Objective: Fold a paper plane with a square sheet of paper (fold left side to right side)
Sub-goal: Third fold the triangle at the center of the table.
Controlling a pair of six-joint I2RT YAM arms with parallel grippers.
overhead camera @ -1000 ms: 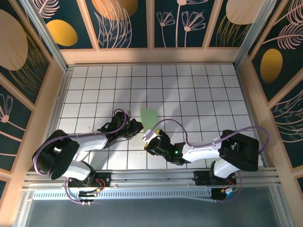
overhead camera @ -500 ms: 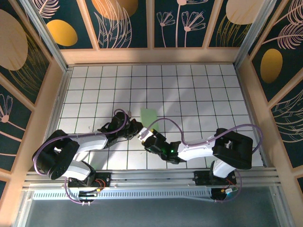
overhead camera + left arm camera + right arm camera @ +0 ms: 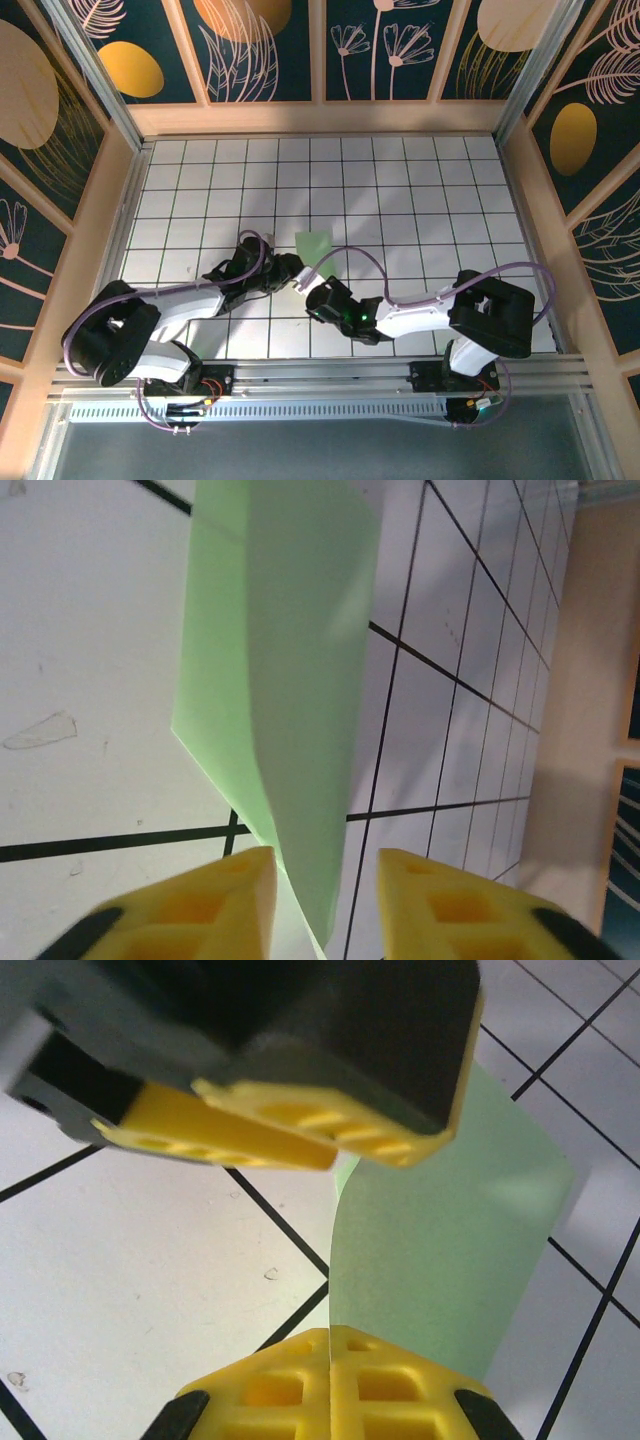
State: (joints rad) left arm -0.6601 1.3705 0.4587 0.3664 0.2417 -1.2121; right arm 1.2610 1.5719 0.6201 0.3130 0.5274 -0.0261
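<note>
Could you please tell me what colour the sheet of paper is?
The sheet of paper is plain pale green, with no markings; the left wrist view shows it best.

We're in a robot lab cell here: a white grid table (image 3: 420, 200), wooden walls (image 3: 312, 118) with painted leaf panels (image 3: 270, 50), and two arms (image 3: 180, 300) bolted to a metal rail (image 3: 330, 378).

A white surface (image 3: 400, 180) ruled by black lines into square tiles carries faint scuff marks (image 3: 40, 730). Pale wooden walls (image 3: 320, 118) enclose it, set with dark blue panels (image 3: 265, 50) bearing line-drawn leaves, flowers and orange ovals (image 3: 130, 68). A metal rail (image 3: 330, 375) runs along its near edge.
</note>
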